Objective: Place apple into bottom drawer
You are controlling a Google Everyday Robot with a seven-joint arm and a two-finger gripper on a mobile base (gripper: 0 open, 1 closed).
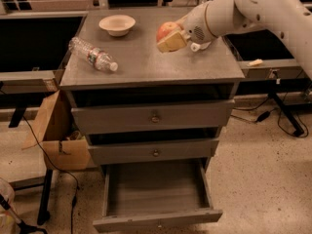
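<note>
The apple (167, 30), red-orange with a yellowish patch, is held in my gripper (170, 37) above the right middle of the grey cabinet top (141, 62). The gripper's beige fingers (170, 42) are shut around the apple, with the white arm reaching in from the upper right. The bottom drawer (157, 191) is pulled open below, a wide shallow grey tray with nothing in it. The gripper with the apple is well above it and further back.
A beige bowl (117, 24) sits at the back left of the top. A clear plastic bottle (92, 54) lies on its side at the left. The two upper drawers (155, 117) are closed. A cardboard box (58, 140) stands to the left of the cabinet.
</note>
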